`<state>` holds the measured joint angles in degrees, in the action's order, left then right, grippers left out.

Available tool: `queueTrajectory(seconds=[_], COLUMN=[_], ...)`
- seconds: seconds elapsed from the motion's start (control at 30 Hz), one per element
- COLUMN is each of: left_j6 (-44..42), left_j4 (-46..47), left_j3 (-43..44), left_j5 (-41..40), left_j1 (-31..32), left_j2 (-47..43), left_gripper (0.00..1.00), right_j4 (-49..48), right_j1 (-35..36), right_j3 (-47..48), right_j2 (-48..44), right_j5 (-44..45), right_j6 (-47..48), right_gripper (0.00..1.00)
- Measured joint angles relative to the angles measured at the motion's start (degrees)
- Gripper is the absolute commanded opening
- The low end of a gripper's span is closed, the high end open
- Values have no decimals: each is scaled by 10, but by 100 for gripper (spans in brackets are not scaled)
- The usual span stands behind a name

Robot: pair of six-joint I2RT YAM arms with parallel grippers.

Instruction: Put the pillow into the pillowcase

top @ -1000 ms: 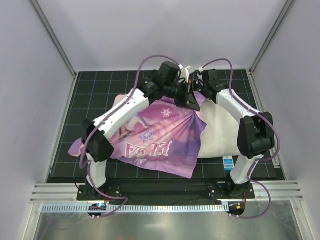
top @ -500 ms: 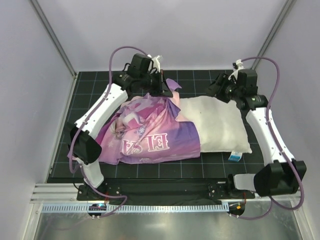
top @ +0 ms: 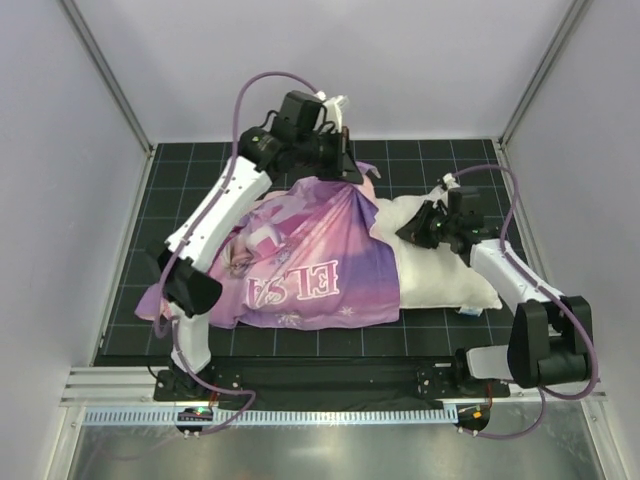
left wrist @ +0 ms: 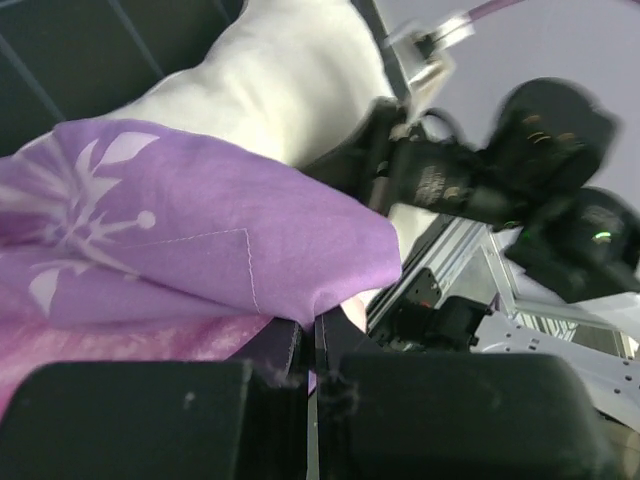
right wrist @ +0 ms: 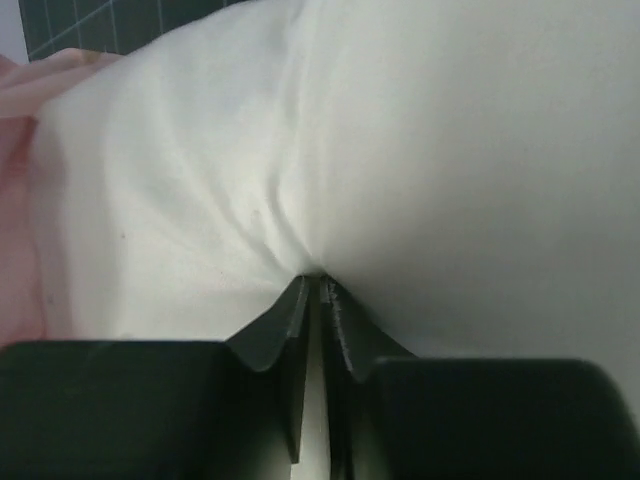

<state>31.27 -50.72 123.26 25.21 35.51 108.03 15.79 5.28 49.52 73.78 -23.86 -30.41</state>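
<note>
Moved: your right arm has swung in from the far right corner and now lies low across the pillow; your left arm has shifted a little to the right with the pillowcase edge.
Right gripper: closed to a sliver, its tips pinching a puckered fold of the pillow near the end that meets the case.
Left gripper: closed tight on the far edge of the pillowcase, holding that edge raised above the mat; purple snowflake cloth drapes from your fingertips in the wrist view.
Pillowcase: spread printed side up on the left half of the mat, lettering upside down towards you, its right edge overlapping the pillow.
Pillow: lying flat on the right half, left end under the case, right end bare.
Mat: black, gridded, under both.
</note>
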Motion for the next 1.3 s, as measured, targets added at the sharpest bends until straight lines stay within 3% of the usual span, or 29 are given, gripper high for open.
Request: queueTrajectory(seconds=[0.23,0.33,0.47,0.67,0.77,0.87,0.97,1.13,1.3], left_j6=[65,113,141,146,130,111,95,85,85], left_j4=[33,85,140,168,163,157,153,141,132], left_j3=[227,226,157,30,10,9,9,9,16], left_j5=[22,38,44,43,35,16,6,4,4], left_j1=[64,83,84,30,-13,-41,-44,-29,-24], left_j2=[214,268,254,159,122,97,82,80,88], left_gripper=[0,0,6,11,13,13,13,13,13], right_j4=[-175,-233,-210,-125,-88,-64,-56,-49,-66], right_j1=[95,121,123,132,125,122,122,122,122], right_j3=[-94,-118,-131,-123,-114,-113,-125,-178,-193], right_j2=[48,38,-2,-107,-134,-160,-207,-316,-314], right_j5=[18,24,50,82,82,76,71,57,-18], right_j6=[-79,-109,-126,-112,-104,-99,-94,-87,-74], right_gripper=[4,4,6,20,49,66,74,77,77])
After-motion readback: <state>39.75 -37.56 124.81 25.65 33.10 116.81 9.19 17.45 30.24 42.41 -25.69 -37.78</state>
